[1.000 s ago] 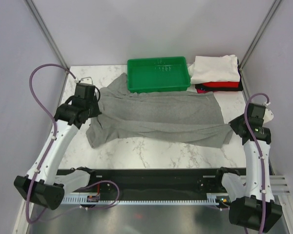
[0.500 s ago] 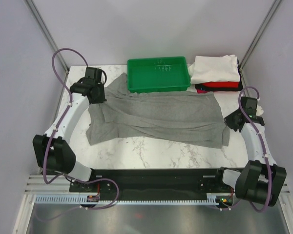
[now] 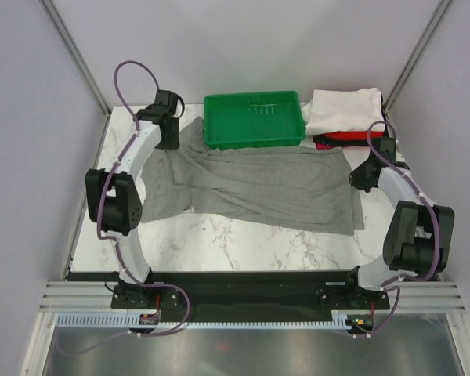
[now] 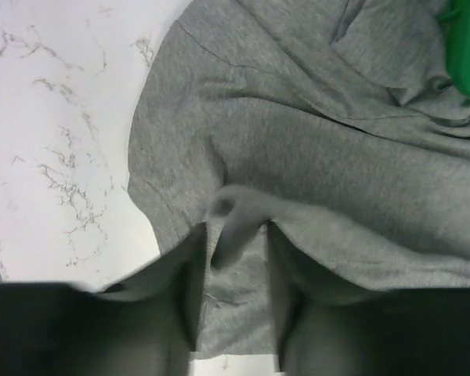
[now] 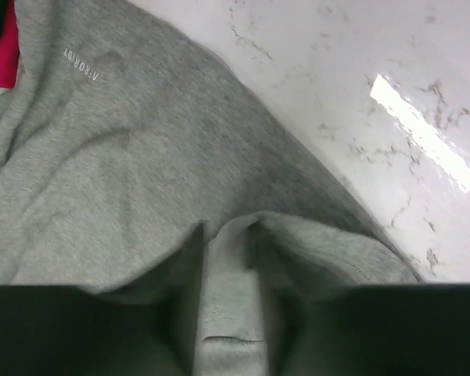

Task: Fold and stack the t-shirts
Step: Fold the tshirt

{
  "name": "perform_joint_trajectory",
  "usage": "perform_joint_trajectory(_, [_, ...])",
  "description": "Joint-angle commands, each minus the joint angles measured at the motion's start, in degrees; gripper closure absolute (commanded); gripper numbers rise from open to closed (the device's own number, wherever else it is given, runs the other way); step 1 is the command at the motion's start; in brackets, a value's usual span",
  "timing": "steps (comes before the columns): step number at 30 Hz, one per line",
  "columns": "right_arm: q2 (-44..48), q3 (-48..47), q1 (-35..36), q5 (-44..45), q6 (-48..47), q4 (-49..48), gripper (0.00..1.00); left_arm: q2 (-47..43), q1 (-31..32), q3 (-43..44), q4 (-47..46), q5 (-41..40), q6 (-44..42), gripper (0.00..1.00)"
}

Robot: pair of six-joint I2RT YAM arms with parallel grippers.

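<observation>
Grey cloth first: the grey tee [image 3: 266, 184] lies spread w/ creases across the marble table [image 3: 251, 235], stretched betw. the two hands.

L gripper [image 4: 233, 231] is up off the table at one end of the tee. Its fingers stand a bit apart, w/ a raised ridge of cloth in the gap betw. them. A thin dark gap shows betw. that ridge and one finger, so the jaws look slack, not clamped: cloth is there but not pinched tight. Ahead of this hand and off to its right the tee runs on in soft folds. To its left is bare marble. Far ahead-right of it is a corner of the green tray [image 3: 254, 125], and from above the tee's edge lies against the tray's near wall.

R gripper [image 5: 229, 231] is at the tee's opposite end. Its fingers are nearly together, w/ a fold of grey cloth filling the narrow slot betw. them, but it is opening, letting go of the tee's edge. Ahead and left of this hand the tee slopes away, w/ small white lettering [image 5: 80, 64] on it, too small to read. Ahead-right of it is bare marble w/ a bright glare. At far left ahead of it, a sliver of the red tee [image 3: 352, 135] shows.

The folded stack sits beyond the R hand, beside the tray: white tee [image 3: 345, 110] on top, red under it, black tee [image 3: 321, 146] at the bottom w/ only its edge showing. The grey tee's corner lies near the stack; touching or not, can't tell.
</observation>
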State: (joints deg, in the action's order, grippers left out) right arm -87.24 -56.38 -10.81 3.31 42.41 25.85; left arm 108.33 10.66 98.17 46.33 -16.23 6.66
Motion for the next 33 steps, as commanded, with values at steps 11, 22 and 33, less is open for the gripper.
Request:
perform_joint_trajectory(11, [12.51,7.38,-4.57,-2.43,-3.84,2.89,0.04,-32.23,-5.82,-29.31,-7.19,9.7,25.03,0.16])
perform_joint_trajectory(22, [28.36,26.58,-4.49,-5.5,-1.45,3.16,0.24,-57.53,-8.63,-69.06,-20.74,10.25,42.03,0.1])
perform_joint_trajectory(33, [21.77,29.13,-4.57,-4.63,-2.16,-3.52,0.58,-58.94,-12.59,-76.81,-31.2,3.85,43.44,0.11])
